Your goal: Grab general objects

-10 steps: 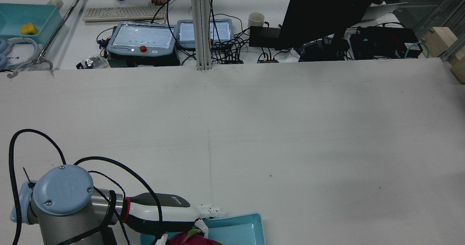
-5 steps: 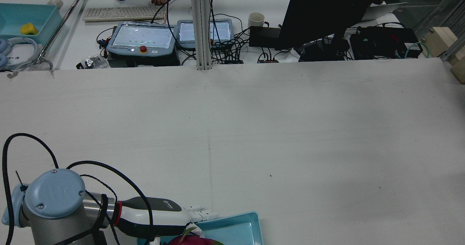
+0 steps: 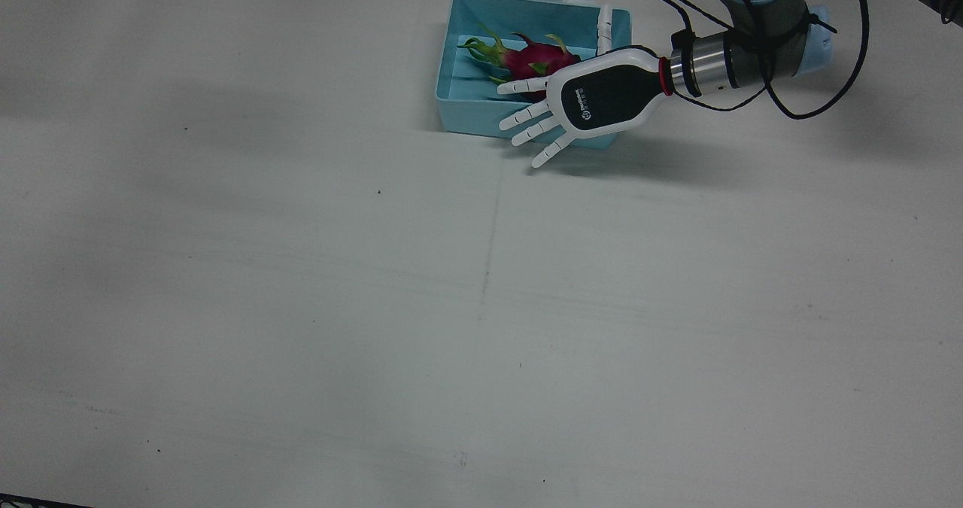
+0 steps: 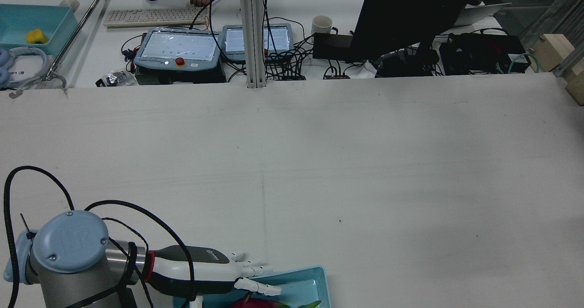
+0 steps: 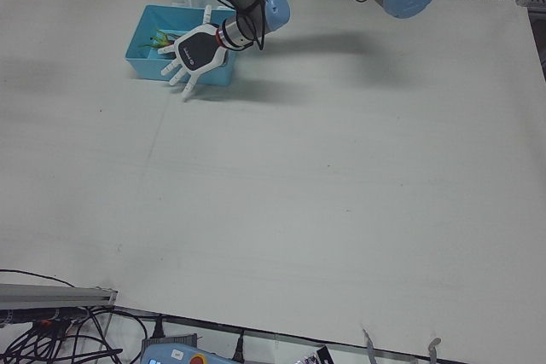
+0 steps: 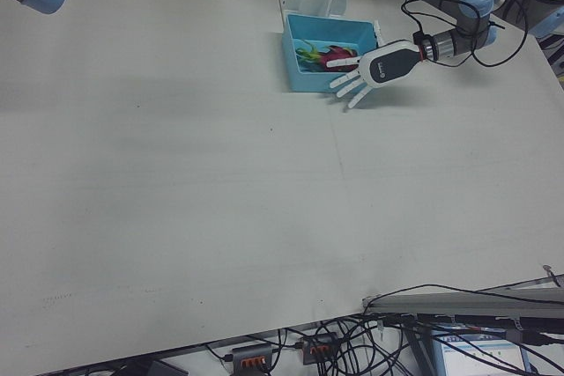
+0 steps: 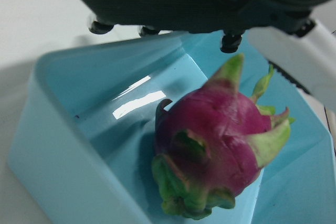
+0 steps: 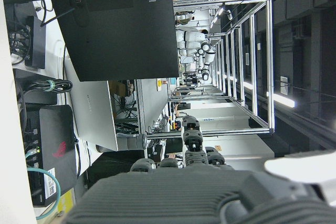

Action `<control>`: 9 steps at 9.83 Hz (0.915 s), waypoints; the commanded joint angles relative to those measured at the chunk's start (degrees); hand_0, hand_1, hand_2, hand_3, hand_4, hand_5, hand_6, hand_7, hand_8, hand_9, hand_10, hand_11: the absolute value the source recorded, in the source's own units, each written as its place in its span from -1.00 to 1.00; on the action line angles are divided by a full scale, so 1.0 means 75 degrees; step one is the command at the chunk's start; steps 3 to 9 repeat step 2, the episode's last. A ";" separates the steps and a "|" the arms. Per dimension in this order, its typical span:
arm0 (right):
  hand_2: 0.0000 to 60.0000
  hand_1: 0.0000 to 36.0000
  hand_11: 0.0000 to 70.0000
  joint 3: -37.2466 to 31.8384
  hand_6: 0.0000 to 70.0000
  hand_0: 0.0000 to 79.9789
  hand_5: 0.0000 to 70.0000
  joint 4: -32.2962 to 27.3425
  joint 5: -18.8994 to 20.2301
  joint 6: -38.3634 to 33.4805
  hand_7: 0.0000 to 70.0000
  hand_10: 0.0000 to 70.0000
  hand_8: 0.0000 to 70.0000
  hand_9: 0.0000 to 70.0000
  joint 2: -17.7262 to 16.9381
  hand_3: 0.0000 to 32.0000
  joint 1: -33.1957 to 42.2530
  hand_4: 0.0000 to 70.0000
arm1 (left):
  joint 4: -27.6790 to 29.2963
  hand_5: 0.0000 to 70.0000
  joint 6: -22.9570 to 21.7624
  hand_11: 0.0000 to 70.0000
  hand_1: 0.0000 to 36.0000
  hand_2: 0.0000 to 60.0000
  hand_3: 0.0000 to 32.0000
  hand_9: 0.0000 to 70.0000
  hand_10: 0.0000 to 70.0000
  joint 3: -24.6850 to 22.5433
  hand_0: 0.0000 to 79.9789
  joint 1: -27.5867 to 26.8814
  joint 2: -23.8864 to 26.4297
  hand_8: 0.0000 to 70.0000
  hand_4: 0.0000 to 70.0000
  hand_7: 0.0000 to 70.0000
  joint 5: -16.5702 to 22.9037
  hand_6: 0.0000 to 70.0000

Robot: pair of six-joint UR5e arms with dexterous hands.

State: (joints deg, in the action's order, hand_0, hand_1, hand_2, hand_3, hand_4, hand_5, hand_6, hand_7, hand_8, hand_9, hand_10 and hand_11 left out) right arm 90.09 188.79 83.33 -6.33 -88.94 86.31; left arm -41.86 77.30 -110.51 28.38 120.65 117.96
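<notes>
Dragon fruit (image 3: 527, 61) lying inside the blue bin (image 3: 459, 109), directly beneath the left hand (image 3: 583, 101). Fingers (image 3: 527, 120) spread flat and apart, holding nothing, poised above fruit and bin rim. Right hand's fingers: cannot tell whether apart or together.

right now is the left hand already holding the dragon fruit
No, the left hand hovers open over the blue bin with fingers spread, while the dragon fruit lies inside.
</notes>
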 commanded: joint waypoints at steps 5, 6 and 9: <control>-1.00 -1.00 -1.00 0.0000 -1.00 -1.00 -1.00 0.0000 -0.0002 0.0000 -1.00 -1.00 -1.00 -1.00 0.0000 -1.00 0.0000 -1.00 | -0.0022 -1.00 -0.0239 -1.00 -0.93 -1.00 0.84 -0.99 -1.00 0.0354 0.14 0.0679 0.0529 -1.00 -1.00 -0.77 -0.0538 -1.00; -1.00 -1.00 -1.00 0.0000 -1.00 -1.00 -1.00 0.0000 -0.0002 0.0000 -1.00 -1.00 -1.00 -1.00 0.0000 -1.00 0.0000 -1.00 | -0.0022 -1.00 -0.0239 -1.00 -0.93 -1.00 0.84 -0.99 -1.00 0.0354 0.14 0.0679 0.0529 -1.00 -1.00 -0.77 -0.0538 -1.00; -1.00 -1.00 -1.00 0.0000 -1.00 -1.00 -1.00 0.0000 -0.0002 0.0000 -1.00 -1.00 -1.00 -1.00 0.0000 -1.00 0.0000 -1.00 | -0.0022 -1.00 -0.0239 -1.00 -0.93 -1.00 0.84 -0.99 -1.00 0.0354 0.14 0.0679 0.0529 -1.00 -1.00 -0.77 -0.0538 -1.00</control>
